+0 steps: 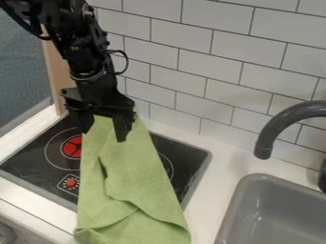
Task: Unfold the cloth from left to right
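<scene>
Fingers [121,130] spread at top of green cloth [130,178], contact unclear | black stovetop [28,159] beneath | white counter [223,164] | tiled wall [191,76]

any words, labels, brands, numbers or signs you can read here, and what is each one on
There are none that can be read.
The stove carries a printed red ring and a small framed dial mark; any lettering by that mark is too small to read.
</scene>
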Controlling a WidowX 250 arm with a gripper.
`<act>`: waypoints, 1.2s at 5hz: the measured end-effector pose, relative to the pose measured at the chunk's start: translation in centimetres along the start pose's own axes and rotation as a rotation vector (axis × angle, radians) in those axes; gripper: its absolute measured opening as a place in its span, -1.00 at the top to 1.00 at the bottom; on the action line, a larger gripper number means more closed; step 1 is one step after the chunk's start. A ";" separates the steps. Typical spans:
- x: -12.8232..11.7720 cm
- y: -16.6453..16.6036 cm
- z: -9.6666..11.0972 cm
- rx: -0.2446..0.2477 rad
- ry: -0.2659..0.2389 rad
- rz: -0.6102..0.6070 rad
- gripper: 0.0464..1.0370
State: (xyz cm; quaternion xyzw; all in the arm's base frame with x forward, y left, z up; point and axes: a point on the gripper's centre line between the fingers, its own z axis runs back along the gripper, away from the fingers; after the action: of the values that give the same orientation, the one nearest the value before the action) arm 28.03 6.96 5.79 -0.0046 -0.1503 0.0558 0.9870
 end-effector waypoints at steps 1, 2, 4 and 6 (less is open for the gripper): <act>-0.6 -0.1 -0.5 -0.005 0.024 0.004 -0.92; -1.3 -0.1 -1.6 0.006 0.061 0.021 -0.92; -2.8 0.6 -3.9 0.066 0.126 0.047 -0.92; -3.2 -0.2 -5.3 0.058 0.169 0.015 -0.92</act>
State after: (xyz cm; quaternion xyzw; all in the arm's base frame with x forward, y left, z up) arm 26.58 6.46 -0.20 0.0181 -0.0647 0.0668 0.9955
